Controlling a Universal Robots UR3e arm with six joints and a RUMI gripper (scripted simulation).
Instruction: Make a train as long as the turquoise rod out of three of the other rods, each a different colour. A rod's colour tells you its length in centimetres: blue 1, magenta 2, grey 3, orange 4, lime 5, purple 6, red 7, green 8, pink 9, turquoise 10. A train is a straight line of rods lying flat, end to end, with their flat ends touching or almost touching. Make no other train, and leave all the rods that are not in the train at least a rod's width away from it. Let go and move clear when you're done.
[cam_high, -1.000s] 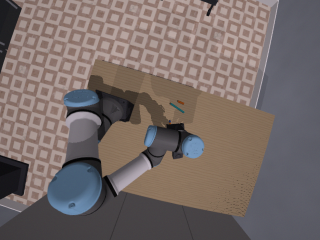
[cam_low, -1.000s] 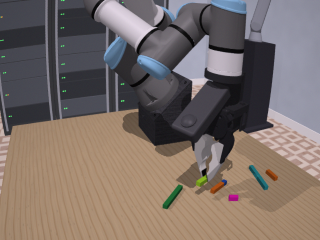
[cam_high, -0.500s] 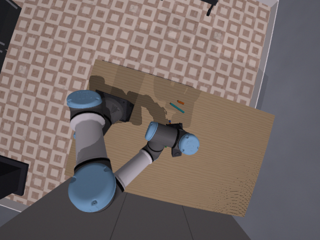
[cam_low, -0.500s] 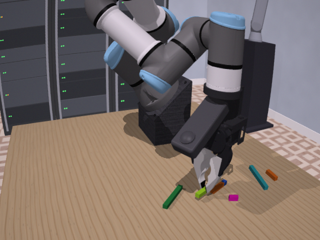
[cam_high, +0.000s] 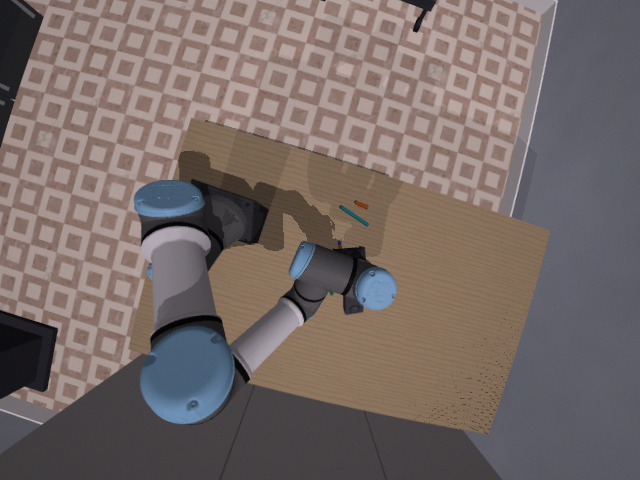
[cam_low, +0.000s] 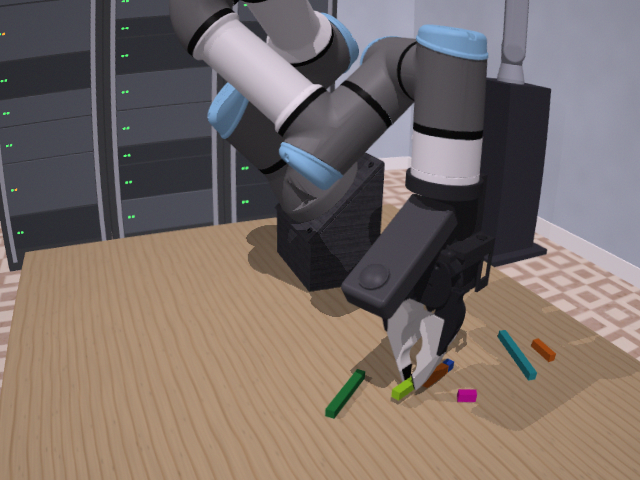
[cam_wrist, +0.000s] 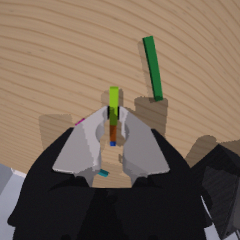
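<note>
My gripper (cam_low: 410, 381) (cam_wrist: 113, 106) is shut on the lime rod (cam_low: 402, 389) (cam_wrist: 114, 95), low at the table. The lime rod lines up with an orange rod (cam_low: 435, 375) (cam_wrist: 113, 133) and a blue rod (cam_low: 449, 364) (cam_wrist: 113, 143) (cam_high: 339, 242), which lie end to end. The fingers partly hide where lime and orange meet, so I cannot tell whether they touch or whether the lime rod is fully down. The turquoise rod (cam_high: 354, 215) (cam_low: 516, 354) (cam_wrist: 103, 173) lies apart, beyond the blue end.
A second orange rod (cam_high: 361, 204) (cam_low: 543, 349) lies beside the turquoise one. A magenta rod (cam_low: 466, 395) (cam_wrist: 80, 121) lies on one side of the line, and a green rod (cam_low: 345, 393) (cam_wrist: 153, 68) on the other. The arm hides part of the table in the top view.
</note>
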